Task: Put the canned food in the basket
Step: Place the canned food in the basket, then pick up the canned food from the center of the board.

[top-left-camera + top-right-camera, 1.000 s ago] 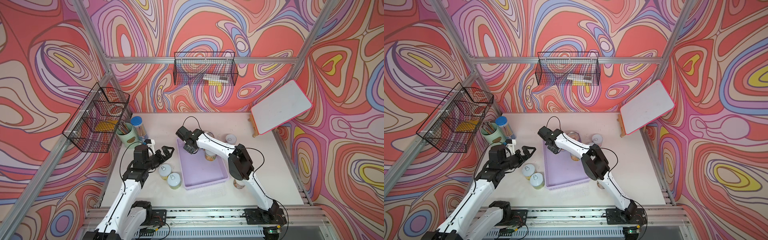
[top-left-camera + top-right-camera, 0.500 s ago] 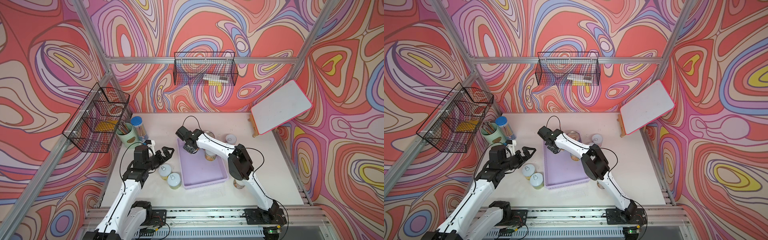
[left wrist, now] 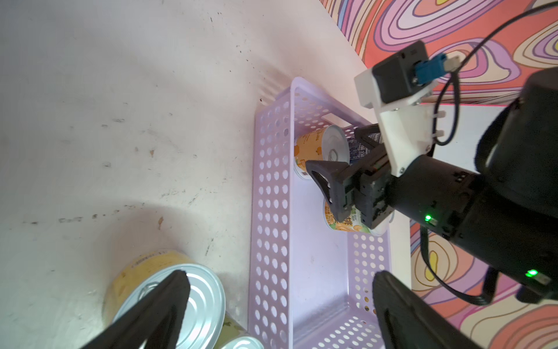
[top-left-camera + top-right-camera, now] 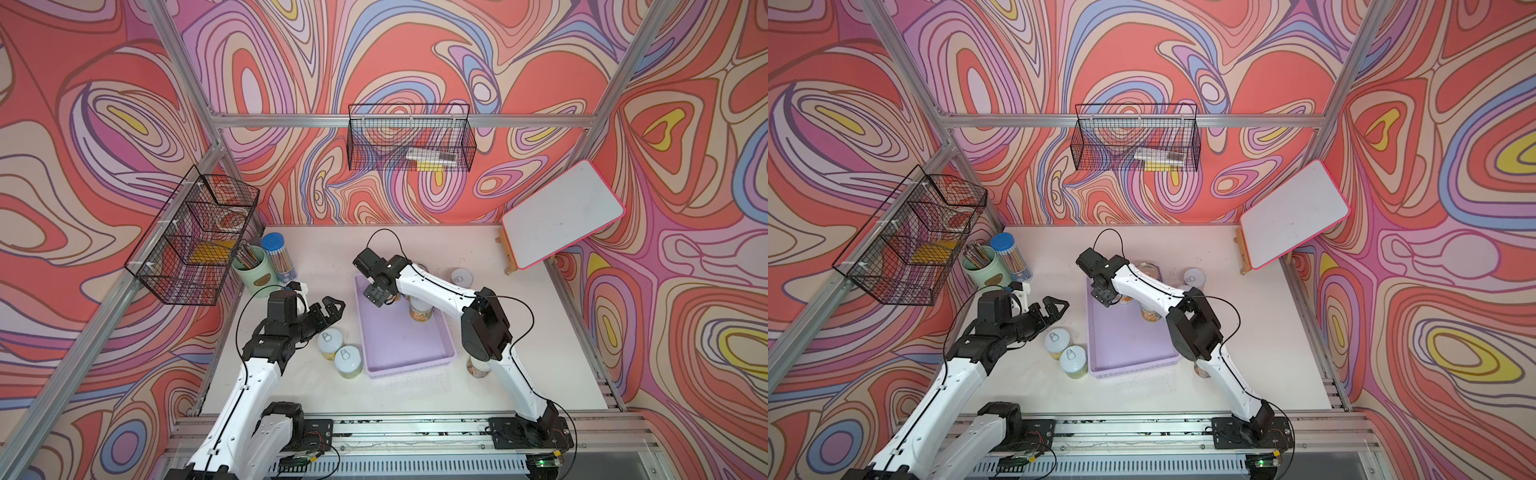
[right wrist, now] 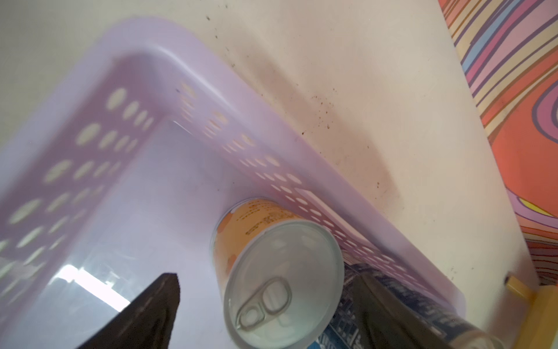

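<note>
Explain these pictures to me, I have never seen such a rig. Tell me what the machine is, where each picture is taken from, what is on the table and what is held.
These are two robot arms fixed to a rail at the front of the table, each ending in a two-fingered pincer. Both top views look down from two overhead cameras; each wrist view comes from a camera on an arm. On the table lies a lavender basket holding an orange-labelled can and a second can. Two more cans stand beside it, near the left pincer. The right pincer is open, straddling the orange-labelled can; the left is open too. Neither holds anything.
</note>
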Controlling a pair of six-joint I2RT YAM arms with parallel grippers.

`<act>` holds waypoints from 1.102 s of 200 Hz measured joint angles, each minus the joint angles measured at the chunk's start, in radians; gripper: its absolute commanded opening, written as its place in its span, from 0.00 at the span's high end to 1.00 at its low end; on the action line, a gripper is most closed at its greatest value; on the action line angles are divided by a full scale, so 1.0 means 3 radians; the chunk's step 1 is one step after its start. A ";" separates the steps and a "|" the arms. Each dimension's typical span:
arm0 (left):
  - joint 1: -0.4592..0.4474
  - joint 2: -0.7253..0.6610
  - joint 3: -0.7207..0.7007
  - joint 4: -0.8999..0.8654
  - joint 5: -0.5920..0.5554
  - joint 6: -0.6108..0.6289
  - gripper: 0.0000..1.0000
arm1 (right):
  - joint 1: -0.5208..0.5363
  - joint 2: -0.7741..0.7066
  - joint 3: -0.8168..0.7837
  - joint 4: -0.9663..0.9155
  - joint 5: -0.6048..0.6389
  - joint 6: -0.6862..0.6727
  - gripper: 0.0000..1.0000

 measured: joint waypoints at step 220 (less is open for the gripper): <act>-0.1575 0.0334 0.1053 -0.1808 -0.2426 -0.0079 0.01 | -0.0064 -0.2125 -0.2731 0.2467 -0.1712 0.1661 0.06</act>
